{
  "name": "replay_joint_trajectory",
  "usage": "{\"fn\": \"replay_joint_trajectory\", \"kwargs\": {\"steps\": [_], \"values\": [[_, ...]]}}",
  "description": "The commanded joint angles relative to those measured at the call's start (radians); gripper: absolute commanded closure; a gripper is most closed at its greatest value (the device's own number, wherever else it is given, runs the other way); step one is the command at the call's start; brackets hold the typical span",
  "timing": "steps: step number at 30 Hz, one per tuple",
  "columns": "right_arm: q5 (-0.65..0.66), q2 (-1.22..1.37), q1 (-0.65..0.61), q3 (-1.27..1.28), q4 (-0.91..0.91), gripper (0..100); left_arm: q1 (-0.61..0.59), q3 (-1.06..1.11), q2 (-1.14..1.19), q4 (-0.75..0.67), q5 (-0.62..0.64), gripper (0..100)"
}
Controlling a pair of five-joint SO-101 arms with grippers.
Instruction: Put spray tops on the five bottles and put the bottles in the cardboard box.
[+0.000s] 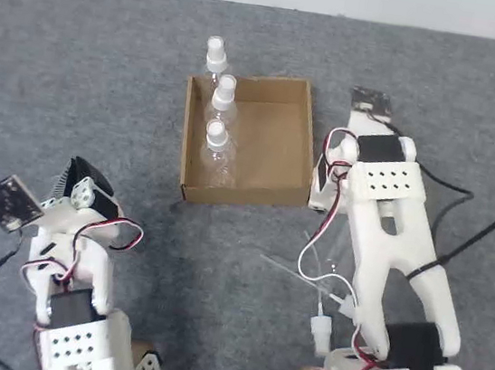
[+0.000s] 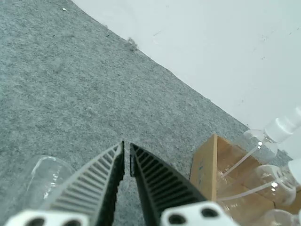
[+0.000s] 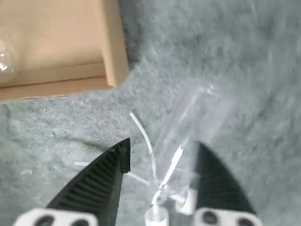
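Observation:
The cardboard box (image 1: 267, 142) lies open at the table's middle. Three clear bottles (image 1: 220, 140) with white spray tops stand in a row along its left wall. My right gripper (image 3: 162, 145) is open, just off the box's near right corner (image 3: 115, 70). A clear uncapped bottle (image 3: 190, 120) lies on the carpet between its fingers. Loose spray tops (image 3: 157, 217) with thin tubes lie beside that bottle, one of them (image 1: 320, 327) near the right arm's base. My left gripper (image 2: 127, 147) is shut and holds nothing, low over the carpet at the near left (image 1: 81, 177). Another clear bottle (image 2: 40, 181) lies right beside it.
Grey carpet (image 1: 81, 63) covers the table up to a white wall (image 2: 211, 47) at the back. The right arm (image 1: 394, 250) stretches along the right side with loose cables (image 1: 312, 248) hanging over the spray tubes. The box's right half (image 1: 276, 143) has bare floor.

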Motion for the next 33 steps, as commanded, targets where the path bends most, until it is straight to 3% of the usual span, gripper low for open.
{"fn": "replay_joint_trajectory", "kwargs": {"steps": [1, 11, 20, 33], "values": [[0.152, -0.065, 0.015, -0.025, -0.041, 99.8, -0.006, -0.013, -0.012, -0.018, -0.009, 99], [0.4, 0.041, 0.018, 0.054, -0.148, 98.0, -0.006, -0.013, -0.012, -0.018, -0.009, 99], [0.408, 0.191, 0.128, 0.061, -0.266, 98.0, -0.006, -0.013, -0.012, -0.018, -0.009, 99], [0.408, 0.213, 0.335, 0.066, -0.259, 97.9, -0.006, -0.013, -0.012, -0.018, -0.009, 99]]}}
